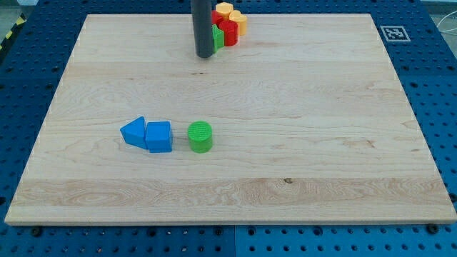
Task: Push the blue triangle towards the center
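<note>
A blue triangle (133,132) lies on the wooden board (285,143) at the view's left of centre. A second blue block (159,136) touches its right side. A green cylinder (201,136) stands just right of that. My tip (205,55) is near the view's top, far above these blocks and apart from them, right beside a cluster of blocks at the top edge.
At the view's top a cluster holds a green block (218,37) partly behind the rod, a red block (228,31), and yellow-orange blocks (233,16). A fiducial tag (393,33) sits at the board's top right corner. Blue pegboard (21,86) surrounds the board.
</note>
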Robot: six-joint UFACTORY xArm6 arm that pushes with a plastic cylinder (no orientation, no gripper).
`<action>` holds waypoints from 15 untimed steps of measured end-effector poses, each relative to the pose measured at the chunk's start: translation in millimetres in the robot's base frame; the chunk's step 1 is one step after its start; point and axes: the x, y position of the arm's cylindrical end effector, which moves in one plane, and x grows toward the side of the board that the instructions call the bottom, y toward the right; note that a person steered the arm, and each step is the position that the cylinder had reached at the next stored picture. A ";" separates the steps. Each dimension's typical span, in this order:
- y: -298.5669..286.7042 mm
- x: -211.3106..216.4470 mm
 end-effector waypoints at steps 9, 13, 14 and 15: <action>-120.6 249.7; -24.7 241.6; -20.2 219.2; -19.9 202.3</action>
